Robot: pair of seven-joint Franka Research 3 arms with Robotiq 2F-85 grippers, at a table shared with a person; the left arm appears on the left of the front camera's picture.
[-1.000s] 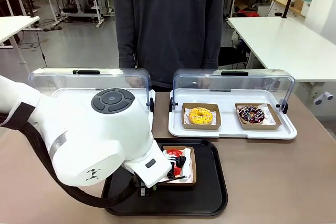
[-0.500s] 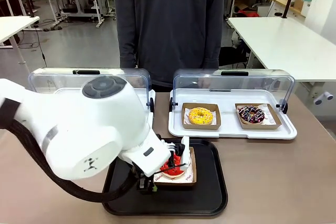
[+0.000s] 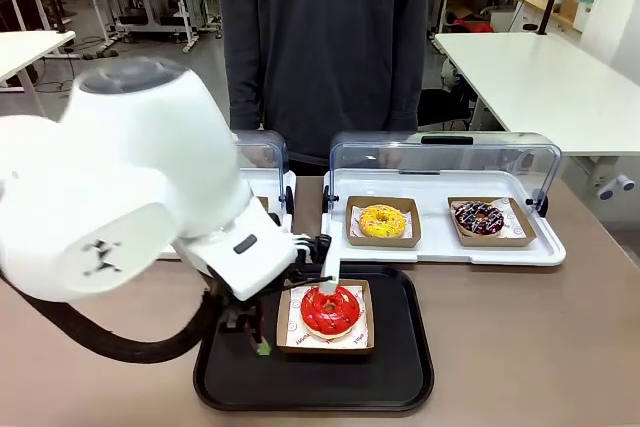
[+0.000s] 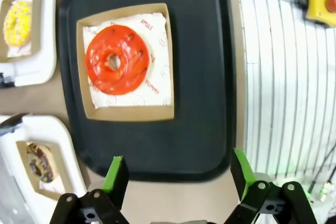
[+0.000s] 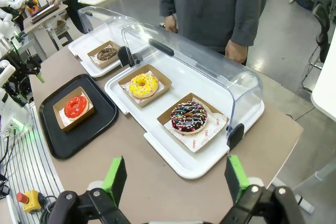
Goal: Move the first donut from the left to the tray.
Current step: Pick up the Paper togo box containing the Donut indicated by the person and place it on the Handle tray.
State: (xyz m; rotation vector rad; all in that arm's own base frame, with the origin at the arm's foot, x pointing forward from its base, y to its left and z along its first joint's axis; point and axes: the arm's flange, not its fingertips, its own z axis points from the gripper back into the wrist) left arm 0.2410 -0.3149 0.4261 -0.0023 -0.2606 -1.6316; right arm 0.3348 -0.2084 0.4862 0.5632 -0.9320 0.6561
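Note:
The red-glazed donut lies in its brown cardboard holder on the black tray at the front middle of the table. My left gripper hangs open just left of the holder, above the tray's left part, and holds nothing. Seen from the left wrist, the donut lies well beyond the spread green pads on the tray. The right gripper stands open high over the table's right side, far from the donut and the tray.
Behind the tray is a white platter with its clear lid raised; it holds a yellow donut and a sprinkled chocolate donut. A second platter holds a brown donut. A person stands at the far edge.
My left gripper has let go of the holder and lifted back to the left. The red donut, earlier covered by the fingers, now sits uncovered on the tray.

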